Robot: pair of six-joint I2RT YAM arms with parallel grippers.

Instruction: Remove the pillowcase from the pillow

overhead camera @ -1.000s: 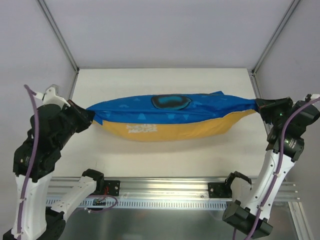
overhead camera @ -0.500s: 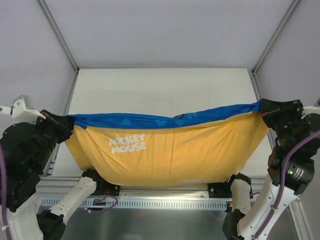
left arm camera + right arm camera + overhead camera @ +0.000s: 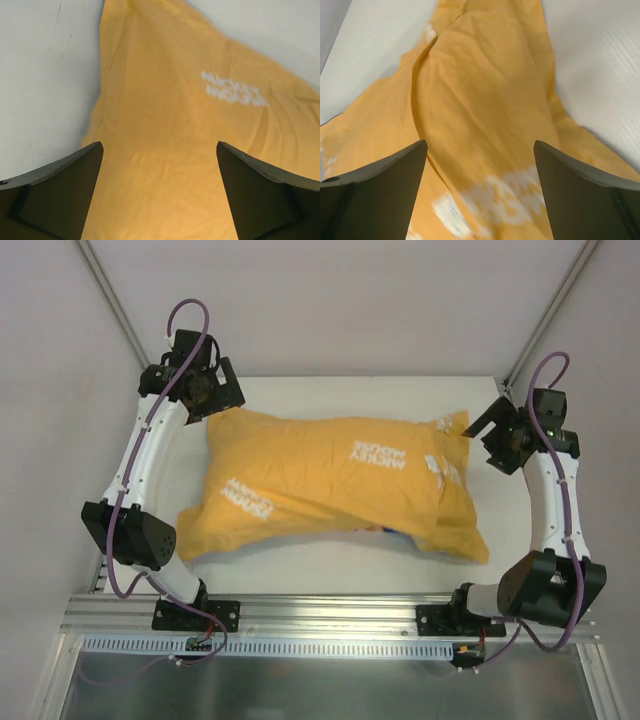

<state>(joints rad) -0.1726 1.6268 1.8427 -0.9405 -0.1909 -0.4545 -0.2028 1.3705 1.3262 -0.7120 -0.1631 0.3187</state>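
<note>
Pillowcase (image 3: 330, 480) of orange-yellow fabric with white lettering lies rumpled on the white surface (image 3: 330, 400); left claw (image 3: 218, 402) and right claw (image 3: 487, 440) both spread wide, empty.

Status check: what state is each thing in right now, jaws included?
pillowcase: orange-yellow side up, plump, not gripped.
pillow: hidden, apparently inside the pillowcase.
left gripper: jaws open above the pillowcase.
right gripper: jaws open above the pillowcase.

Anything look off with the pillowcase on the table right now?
The pillowcase lies askew on the table, orange side up and rumpled, a sliver of blue peeking from a fold at its near edge. It bulges full, no white pillow showing. The left gripper and right gripper are open, holding nothing.
</note>
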